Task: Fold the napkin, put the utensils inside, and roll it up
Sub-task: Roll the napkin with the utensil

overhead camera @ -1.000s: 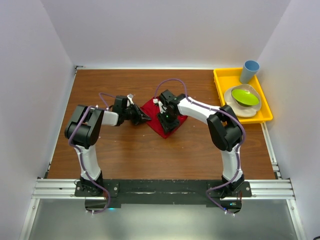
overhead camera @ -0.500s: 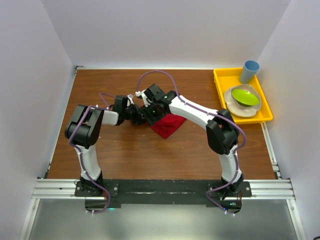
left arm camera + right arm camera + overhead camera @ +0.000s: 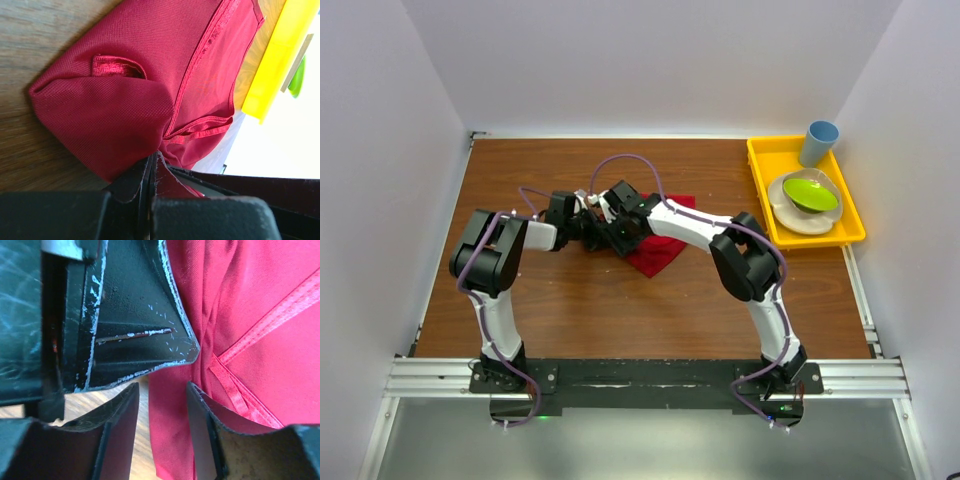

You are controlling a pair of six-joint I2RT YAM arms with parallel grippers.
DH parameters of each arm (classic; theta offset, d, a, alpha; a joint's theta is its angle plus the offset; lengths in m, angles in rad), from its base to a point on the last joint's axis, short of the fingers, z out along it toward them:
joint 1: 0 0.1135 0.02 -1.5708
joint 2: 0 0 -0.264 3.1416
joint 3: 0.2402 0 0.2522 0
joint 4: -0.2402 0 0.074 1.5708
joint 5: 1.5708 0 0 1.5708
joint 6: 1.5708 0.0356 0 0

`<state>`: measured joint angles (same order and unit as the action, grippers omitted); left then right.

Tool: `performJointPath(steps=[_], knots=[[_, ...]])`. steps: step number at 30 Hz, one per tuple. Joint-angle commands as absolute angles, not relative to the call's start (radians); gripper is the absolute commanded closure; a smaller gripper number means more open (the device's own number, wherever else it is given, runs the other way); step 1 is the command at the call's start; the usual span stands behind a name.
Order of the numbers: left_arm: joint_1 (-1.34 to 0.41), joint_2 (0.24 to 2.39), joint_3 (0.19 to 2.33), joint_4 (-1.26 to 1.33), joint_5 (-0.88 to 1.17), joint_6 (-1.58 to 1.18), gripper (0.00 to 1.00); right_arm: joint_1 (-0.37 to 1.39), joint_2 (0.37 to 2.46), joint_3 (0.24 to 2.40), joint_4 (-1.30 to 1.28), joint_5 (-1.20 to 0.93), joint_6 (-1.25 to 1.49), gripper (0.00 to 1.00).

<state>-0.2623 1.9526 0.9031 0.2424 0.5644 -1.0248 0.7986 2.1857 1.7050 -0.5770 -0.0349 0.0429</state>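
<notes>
The red napkin (image 3: 662, 250) lies bunched and partly folded over itself at the table's middle. My left gripper (image 3: 605, 235) is shut on the napkin's left corner (image 3: 125, 95), which runs into the closed jaws (image 3: 154, 159). My right gripper (image 3: 619, 238) is right beside the left one, open (image 3: 163, 388), with a strip of the napkin's edge (image 3: 250, 315) between its fingers. The left gripper's black finger (image 3: 135, 335) fills the upper left of the right wrist view. No utensil shows in any view.
A yellow tray (image 3: 757, 180) stands at the back right with a blue cup (image 3: 819, 142) and a green bowl (image 3: 810, 192) on a white dish. The tray (image 3: 272, 65) also shows in the left wrist view. Brown table (image 3: 520, 180) lies around, with white walls on three sides.
My right gripper has moved left from the napkin's middle to beside the left gripper. The napkin has kept about the same size and place. The left arm has held still.
</notes>
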Motion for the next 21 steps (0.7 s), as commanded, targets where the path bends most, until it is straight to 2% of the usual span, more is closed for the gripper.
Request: performJointPath(steps=[1,6,10,14,17,21], knots=[[-0.265,2.033,0.824,-0.032,0.423,-0.980,1.00,0.799,2.157,1.646,-0.523,0.034,0.006,0.48],[-0.265,2.034,0.830,-0.035,0.429,-0.989,1.00,0.807,2.158,1.559,-0.463,0.052,0.006,0.45],[-0.265,2.028,0.834,-0.041,0.445,-1.005,1.00,0.837,2.181,1.491,-0.413,0.173,0.020,0.45],[-0.265,2.020,0.848,-0.034,0.483,-1.037,1.00,0.862,2.201,1.407,-0.373,0.284,0.061,0.51],[-0.265,2.010,0.867,-0.040,0.505,-1.049,1.00,0.868,2.209,1.370,-0.368,0.317,0.097,0.60],[-0.264,1.996,0.876,-0.041,0.514,-1.060,1.00,0.868,2.218,1.329,-0.345,0.312,0.112,0.77]])
